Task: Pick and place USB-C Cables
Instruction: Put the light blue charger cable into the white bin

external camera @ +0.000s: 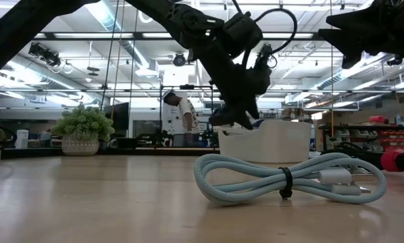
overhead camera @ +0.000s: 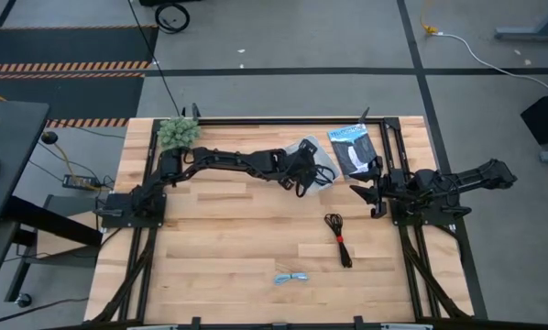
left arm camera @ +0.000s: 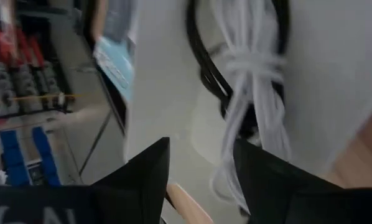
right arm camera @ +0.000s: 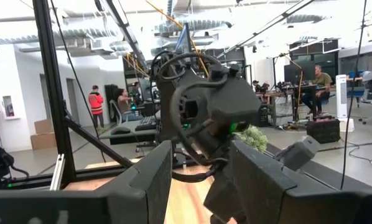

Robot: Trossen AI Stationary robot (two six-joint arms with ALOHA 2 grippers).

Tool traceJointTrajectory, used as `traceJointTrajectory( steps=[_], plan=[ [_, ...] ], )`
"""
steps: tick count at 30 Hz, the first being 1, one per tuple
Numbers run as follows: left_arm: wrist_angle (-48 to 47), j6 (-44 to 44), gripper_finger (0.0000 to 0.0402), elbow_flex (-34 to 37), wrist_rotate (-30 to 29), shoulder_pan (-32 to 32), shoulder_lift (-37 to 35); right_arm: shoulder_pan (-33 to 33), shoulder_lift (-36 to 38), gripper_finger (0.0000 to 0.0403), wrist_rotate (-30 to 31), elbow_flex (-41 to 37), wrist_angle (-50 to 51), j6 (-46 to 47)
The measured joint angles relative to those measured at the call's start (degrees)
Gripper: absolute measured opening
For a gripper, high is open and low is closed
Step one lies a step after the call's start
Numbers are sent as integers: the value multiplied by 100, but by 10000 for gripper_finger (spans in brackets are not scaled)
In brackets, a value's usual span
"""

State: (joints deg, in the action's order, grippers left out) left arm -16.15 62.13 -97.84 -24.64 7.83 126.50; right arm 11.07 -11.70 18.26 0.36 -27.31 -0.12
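Note:
A white tray (overhead camera: 311, 147) stands at the table's far middle. In the left wrist view a white cable bundle (left arm camera: 254, 74) and a black cable (left arm camera: 201, 56) lie inside it. My left gripper (overhead camera: 312, 174) (left arm camera: 201, 168) hovers open over the tray (external camera: 266, 138), and the white bundle's end shows beside one finger. The black cable with a red tie (overhead camera: 338, 240) lies on the wood right of centre. The light blue cable (overhead camera: 290, 278) (external camera: 283, 179) lies near the near edge. My right gripper (overhead camera: 364, 192) (right arm camera: 201, 168) waits open right of the tray, facing the left arm.
A flat blue-and-black packet (overhead camera: 352, 149) lies right of the tray. A potted plant (overhead camera: 178, 133) (external camera: 84, 128) stands at the far left corner. Black frame rails run along the table's sides. People stand in the room beyond.

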Motion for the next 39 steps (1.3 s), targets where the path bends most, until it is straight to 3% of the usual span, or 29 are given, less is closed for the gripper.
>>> traceJointTrajectory(
  steps=[7, 16, 20, 25, 28, 39],
  plan=[
    [-606, -370, 170, 2, -83, -404, -302, 0, -2, 168, 3, 2, -6, 0],
    [-1107, -2847, 147, -7, -809, -880, -850, 0, 2, 168, -8, 0, -49, -1],
    [-1902, -3998, 142, -5, -91, -1093, -1007, 0, 2, 168, -9, 2, -48, 0],
    [-2289, -5748, 141, -4, 1494, -1272, -1052, 0, 3, 168, -4, 0, -33, -1],
    [-2329, -6387, 143, -4, 2019, -1446, -1003, 0, 2, 168, -2, 0, -49, 0],
    [-2192, -7379, 202, -4, 1805, -2525, -483, 0, -2, 168, 2, 1, -46, -1]
  ],
)
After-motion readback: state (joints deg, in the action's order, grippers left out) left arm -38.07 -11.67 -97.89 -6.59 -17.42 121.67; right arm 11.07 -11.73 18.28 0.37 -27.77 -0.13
